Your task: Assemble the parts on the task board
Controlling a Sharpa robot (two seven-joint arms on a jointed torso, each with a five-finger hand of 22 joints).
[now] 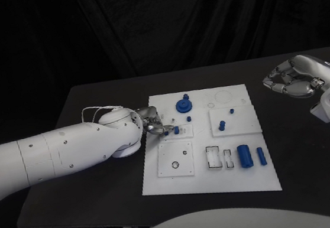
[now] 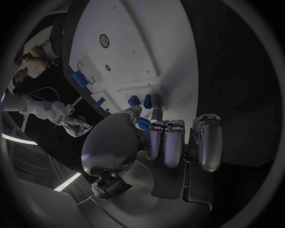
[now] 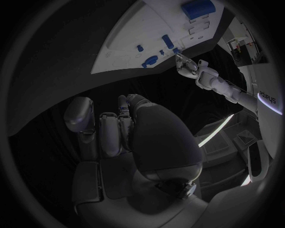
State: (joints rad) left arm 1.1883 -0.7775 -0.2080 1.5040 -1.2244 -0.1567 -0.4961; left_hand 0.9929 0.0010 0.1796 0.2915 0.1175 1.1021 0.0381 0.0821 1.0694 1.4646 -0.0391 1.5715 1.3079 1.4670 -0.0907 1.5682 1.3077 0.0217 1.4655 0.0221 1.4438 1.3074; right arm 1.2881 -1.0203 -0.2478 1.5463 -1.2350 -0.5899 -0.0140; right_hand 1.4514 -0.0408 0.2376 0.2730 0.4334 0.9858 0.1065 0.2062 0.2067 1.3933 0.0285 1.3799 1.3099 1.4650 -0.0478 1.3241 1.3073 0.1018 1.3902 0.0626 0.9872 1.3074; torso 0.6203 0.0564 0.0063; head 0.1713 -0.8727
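Left hand point(image 1: 152, 122) fingers beside blue part point(image 1: 177, 130)

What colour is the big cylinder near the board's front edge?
Blue; the cylinder shows best in the head view, lying on the white task board.

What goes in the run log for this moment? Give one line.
left hand: fingers at small blue part on task board, grip unclear | right hand: off board, curled, holding nothing

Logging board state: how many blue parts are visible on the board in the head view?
6. Stepped part at the far edge; small piece by the left hand; two small pegs; large cylinder and slim cylinder near edge. The hand may hide others.
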